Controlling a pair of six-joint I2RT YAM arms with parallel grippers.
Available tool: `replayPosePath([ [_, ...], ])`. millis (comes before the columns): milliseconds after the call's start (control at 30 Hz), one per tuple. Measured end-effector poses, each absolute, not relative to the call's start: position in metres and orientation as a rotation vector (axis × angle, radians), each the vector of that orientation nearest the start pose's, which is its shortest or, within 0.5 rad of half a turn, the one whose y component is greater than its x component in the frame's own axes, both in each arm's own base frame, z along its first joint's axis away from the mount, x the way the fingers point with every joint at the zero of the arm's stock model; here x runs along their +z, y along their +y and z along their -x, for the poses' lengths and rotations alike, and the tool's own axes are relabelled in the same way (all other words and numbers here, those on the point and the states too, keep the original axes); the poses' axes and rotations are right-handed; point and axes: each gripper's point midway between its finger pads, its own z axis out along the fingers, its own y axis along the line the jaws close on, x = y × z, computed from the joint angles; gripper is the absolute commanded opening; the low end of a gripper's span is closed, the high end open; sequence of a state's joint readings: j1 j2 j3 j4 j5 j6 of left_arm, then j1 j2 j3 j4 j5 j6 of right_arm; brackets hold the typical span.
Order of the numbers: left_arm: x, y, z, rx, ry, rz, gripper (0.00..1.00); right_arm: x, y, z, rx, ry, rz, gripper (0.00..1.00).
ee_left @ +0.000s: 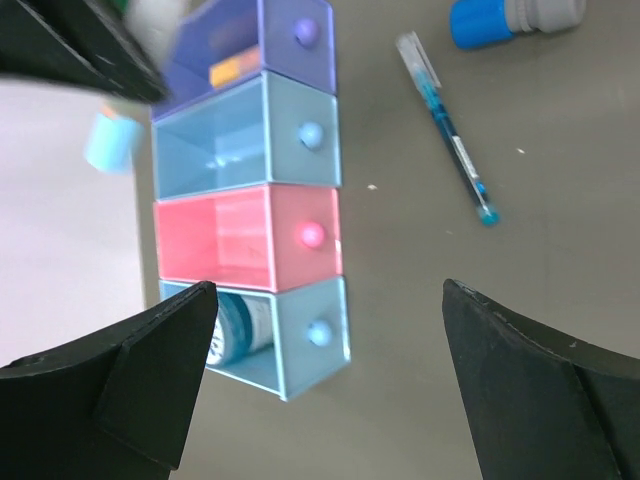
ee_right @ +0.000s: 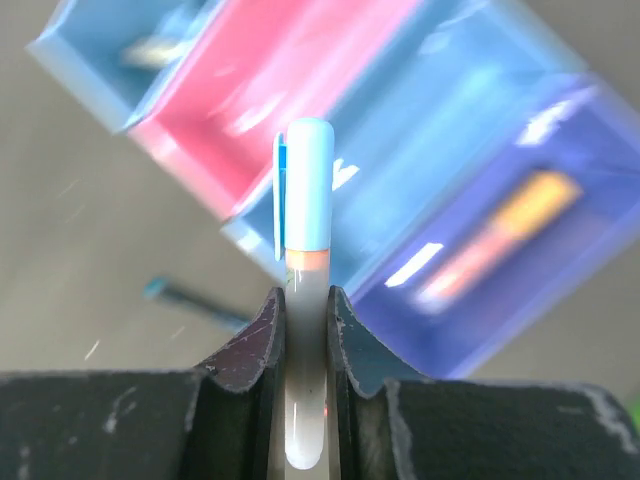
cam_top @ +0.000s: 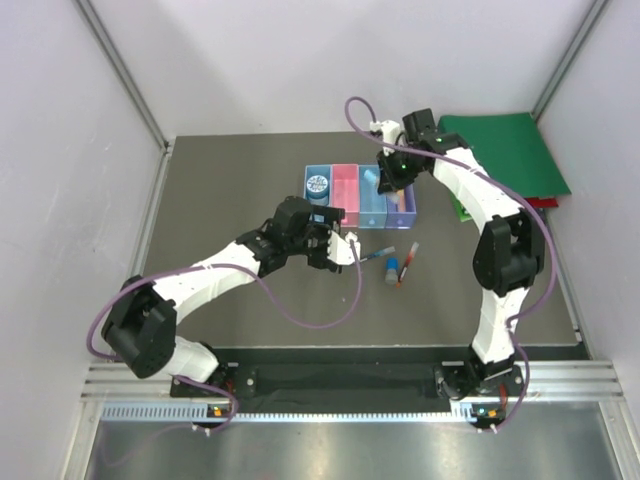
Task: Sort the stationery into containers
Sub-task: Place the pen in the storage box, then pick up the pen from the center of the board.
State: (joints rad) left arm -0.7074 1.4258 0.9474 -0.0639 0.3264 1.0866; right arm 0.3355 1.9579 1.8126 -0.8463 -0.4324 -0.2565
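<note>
Top external: right end effector [cam_top: 390, 178] hangs over the row of four small translucent plastic bins [cam_top: 345, 200] on the grey desk [cam_top: 230, 190].

Left wrist: left end effector [ee_left: 328, 295] gaping wide, empty, by the blue bin [ee_left: 310, 345].

Right wrist: right one's pinching a light-blue-capped marker [ee_right: 307, 180], right above the light-blue bin [ee_right: 430, 140].

Robot lab cell: bare white panels [cam_top: 60, 150] box in the grey table [cam_top: 220, 190] around the right gripper [cam_top: 388, 183]; slotted aluminium rail [cam_top: 350, 378], along the table's near edge, carries arm bases [cam_top: 478, 385].
</note>
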Motion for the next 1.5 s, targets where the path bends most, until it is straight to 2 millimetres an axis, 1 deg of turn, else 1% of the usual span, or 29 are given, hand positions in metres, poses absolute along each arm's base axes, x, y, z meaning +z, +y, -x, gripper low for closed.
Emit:
replayPosePath([
  [67, 0.164, -0.294, -0.313, -0.129, 1.195, -1.738, 0.99, 0.164, 0.202, -0.443, 0.463, 2.353, 0.79, 0.0],
  [167, 0.161, -0.29, -0.312, -0.14, 1.247, -1.731, 0.99, 0.164, 0.189, -0.466, 0.33, 2.34, 0.679, 0.0],
  [267, 0.158, -0.288, -0.311, -0.139, 1.275, -1.729, 0.99, 0.158, 0.176, -0.485, 0.212, 2.336, 0.593, 0.0],
  [333, 0.155, -0.286, -0.311, -0.137, 1.29, -1.729, 0.99, 0.148, 0.168, -0.496, 0.145, 2.344, 0.545, 0.0],
  [433, 0.153, -0.285, -0.313, -0.13, 1.307, -1.726, 0.99, 0.128, 0.156, -0.505, 0.075, 2.376, 0.49, 0.0],
  [600, 0.149, -0.291, -0.321, -0.138, 1.334, -1.718, 0.99, 0.097, 0.137, -0.51, 0.005, 2.436, 0.441, 0.0],
  [667, 0.144, -0.293, -0.324, -0.152, 1.364, -1.706, 0.99, 0.088, 0.132, -0.512, -0.013, 2.453, 0.424, 0.05],
  [700, 0.141, -0.296, -0.326, -0.161, 1.382, -1.7, 0.99, 0.087, 0.13, -0.512, -0.015, 2.456, 0.419, 0.14],
  [833, 0.126, -0.307, -0.339, -0.205, 1.473, -1.663, 0.99, 0.086, 0.13, -0.515, -0.012, 2.451, 0.411, 0.37],
  [900, 0.114, -0.312, -0.344, -0.228, 1.521, -1.652, 0.98, 0.086, 0.131, -0.515, -0.002, 2.448, 0.417, 0.41],
  [933, 0.109, -0.313, -0.345, -0.239, 1.546, -1.645, 0.96, 0.086, 0.132, -0.515, 0.003, 2.447, 0.423, 0.46],
  [1000, 0.099, -0.316, -0.348, -0.255, 1.586, -1.636, 0.94, 0.086, 0.134, -0.514, 0.013, 2.445, 0.436, 0.5],
  [1100, 0.091, -0.319, -0.351, -0.27, 1.616, -1.628, 0.91, 0.088, 0.135, -0.514, 0.016, 2.437, 0.463, 0.52],
  [1167, 0.088, -0.321, -0.352, -0.278, 1.624, -1.627, 0.89, 0.093, 0.134, -0.515, 0.013, 2.425, 0.474, 0.53],
  [1200, 0.087, -0.321, -0.351, -0.283, 1.626, -1.628, 0.87, 0.098, 0.134, -0.515, 0.01, 2.416, 0.481, 0.53],
  [1267, 0.087, -0.322, -0.35, -0.294, 1.627, -1.628, 0.81, 0.112, 0.132, -0.515, 0.003, 2.389, 0.482, 0.54],
  [1300, 0.087, -0.323, -0.35, -0.302, 1.628, -1.628, 0.74, 0.123, 0.13, -0.515, 0.0, 2.368, 0.476, 0.54],
  [1333, 0.086, -0.324, -0.348, -0.314, 1.627, -1.63, 0.71, 0.135, 0.128, -0.515, -0.005, 2.345, 0.469, 0.54],
  [1400, 0.084, -0.326, -0.346, -0.336, 1.635, -1.629, 0.7, 0.159, 0.124, -0.515, -0.018, 2.299, 0.457, 0.55],
  [1433, 0.082, -0.327, -0.345, -0.348, 1.637, -1.633, 0.7, 0.176, 0.12, -0.515, -0.031, 2.264, 0.449, 0.56],
  [1500, 0.075, -0.329, -0.342, -0.372, 1.65, -1.641, 0.69, 0.203, 0.114, -0.513, -0.059, 2.209, 0.441, 0.56],
])
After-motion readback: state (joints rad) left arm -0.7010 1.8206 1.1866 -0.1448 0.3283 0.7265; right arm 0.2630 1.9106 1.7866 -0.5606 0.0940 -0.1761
